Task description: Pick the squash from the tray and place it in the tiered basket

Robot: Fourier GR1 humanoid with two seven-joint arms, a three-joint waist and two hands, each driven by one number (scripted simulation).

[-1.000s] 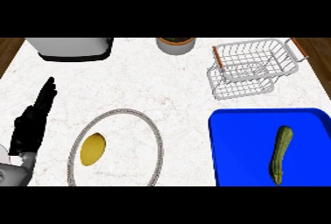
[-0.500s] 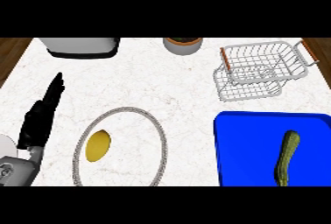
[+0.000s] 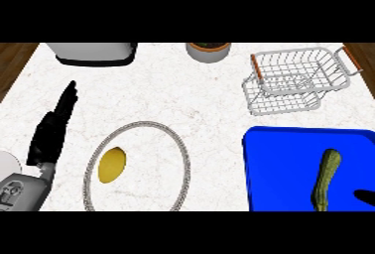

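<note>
A long green squash [image 3: 325, 178] lies on the blue tray [image 3: 282, 168] at the lower right. The white wire tiered basket [image 3: 296, 79] stands at the upper right, behind the tray. My left hand [image 3: 53, 126] rests at the left with its fingers straight, pointing up the counter, holding nothing. At the lower right edge a black tip of my right hand [image 3: 364, 195] shows over the tray, just right of the squash's lower end; too little of it shows to read its state.
A round plate [image 3: 138, 166] with a yellow lemon [image 3: 112, 164] on it sits left of the tray. A grey appliance [image 3: 92, 52] and a brown-rimmed plant pot stand along the far edge. Dark wood borders the counter's sides.
The view has drifted so that everything sits a little further right. The tip of my right hand has come into view at the lower right, beside the squash.
</note>
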